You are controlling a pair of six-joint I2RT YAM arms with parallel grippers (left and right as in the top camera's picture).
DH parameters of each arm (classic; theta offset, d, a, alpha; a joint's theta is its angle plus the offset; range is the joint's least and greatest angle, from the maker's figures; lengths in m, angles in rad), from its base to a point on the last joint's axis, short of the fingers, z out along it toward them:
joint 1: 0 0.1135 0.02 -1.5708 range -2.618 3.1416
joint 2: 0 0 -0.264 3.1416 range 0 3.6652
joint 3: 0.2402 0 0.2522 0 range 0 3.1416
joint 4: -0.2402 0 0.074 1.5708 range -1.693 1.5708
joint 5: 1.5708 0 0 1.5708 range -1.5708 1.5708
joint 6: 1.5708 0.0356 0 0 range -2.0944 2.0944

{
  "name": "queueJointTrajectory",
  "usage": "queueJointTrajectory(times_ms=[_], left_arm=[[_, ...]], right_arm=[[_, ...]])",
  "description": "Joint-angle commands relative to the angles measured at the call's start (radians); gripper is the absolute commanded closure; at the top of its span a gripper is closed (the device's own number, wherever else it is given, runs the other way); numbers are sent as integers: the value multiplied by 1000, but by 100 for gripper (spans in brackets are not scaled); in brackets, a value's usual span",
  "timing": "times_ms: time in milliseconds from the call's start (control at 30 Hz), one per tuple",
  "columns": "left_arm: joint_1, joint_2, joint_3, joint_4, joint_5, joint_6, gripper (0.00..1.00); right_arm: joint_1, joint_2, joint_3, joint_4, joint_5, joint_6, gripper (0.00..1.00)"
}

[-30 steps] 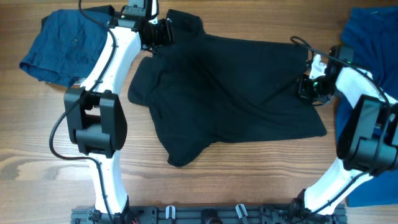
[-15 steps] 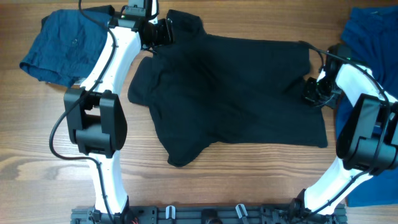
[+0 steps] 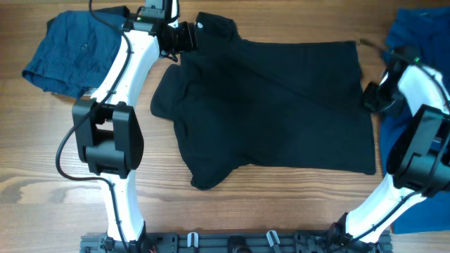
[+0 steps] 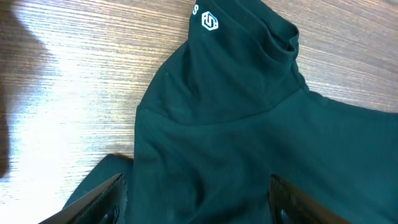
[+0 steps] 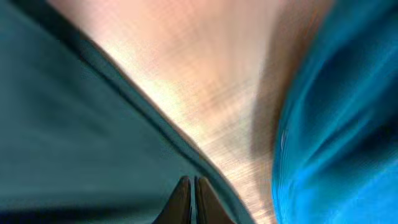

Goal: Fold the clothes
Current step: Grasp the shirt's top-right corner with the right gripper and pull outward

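Lying spread across the middle of the wooden table (image 3: 267, 211), the black shirt (image 3: 274, 112) points its collar toward 9 o'clock. At the upper-left sleeve, the left gripper (image 3: 184, 36) hovers with fingers (image 4: 102, 196) wide apart over the fabric. At 3 o'clock, the right gripper (image 3: 373, 98) pinches the shirt's edge, fingertips together. A dark blue garment (image 3: 70, 49) lies at 10 o'clock, and a royal blue garment (image 3: 429, 31) at 2 o'clock.

A wood-grain worktop (image 3: 42, 161) lies under the left end effector (image 3: 184, 36) and right end effector (image 3: 370, 98), a black rail (image 3: 232, 243) well apart.
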Motion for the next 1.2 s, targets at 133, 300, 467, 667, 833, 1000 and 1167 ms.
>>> queueJointTrajectory(times_ms=[133, 300, 467, 667, 833, 1000, 1167], left_arm=[[13, 11, 0, -2, -51, 5, 24], [50, 11, 0, -45, -51, 2, 24], [80, 11, 0, -92, -51, 2, 23], [97, 11, 0, -100, -52, 2, 23], [97, 11, 0, -101, -71, 2, 23], [97, 11, 0, -96, -71, 3, 24], [97, 11, 0, -80, -82, 2, 24]], right_arm=[[57, -26, 252, 36, -271, -85, 96], [140, 74, 249, 182, -230, -109, 96], [188, 233, 249, 301, -209, -109, 96], [194, 367, 249, 390, -209, -108, 96], [201, 474, 249, 521, -209, -85, 96], [204, 570, 250, 649, -213, -68, 96], [203, 569, 312, 761, -214, -83, 96]])
